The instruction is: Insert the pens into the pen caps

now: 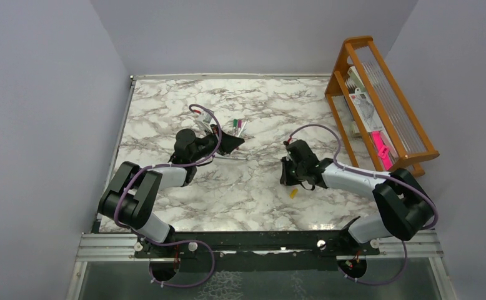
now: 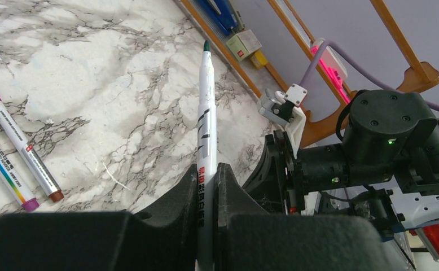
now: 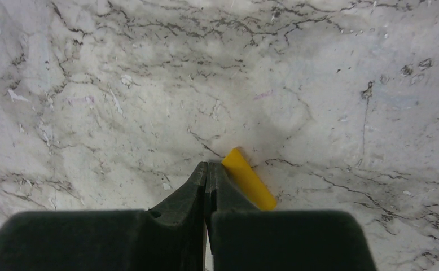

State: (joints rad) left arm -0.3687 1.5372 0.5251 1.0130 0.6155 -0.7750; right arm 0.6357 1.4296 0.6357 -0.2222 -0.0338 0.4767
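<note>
A: Left gripper point(image 2: 207, 169), what state?

B: Jaws clamped on a pen point(image 2: 206, 107). White barrel, black print, green tip. The barrel runs straight out from between the jaws, tip pointing away from the wrist.

A: Where does that arm sit?

B: Left of centre on the counter point(image 1: 165, 106), in the middle of its depth.

A: Right gripper point(image 3: 207, 169)?

B: Jaws pressed together, nothing between them. They point down at the marble.

A: Any cap nearby?

B: Yellow cap point(image 3: 248, 178), lying flat on the counter, just right of the closed tips in the wrist view. Touching or a hair apart, cannot tell. From above it shows on the near side of that gripper.

A: Other pens?

B: Two more pens point(image 2: 20, 141) lie side by side on the counter, at the left of the left wrist view. One has a purple far end and a brownish near tip. The other shows rainbow stripes and a magenta end. From above they sit just beyond the left gripper.

A: Anything else?

B: A wooden rack point(image 1: 409, 125) stands at the far right edge, close beside the right arm.
</note>
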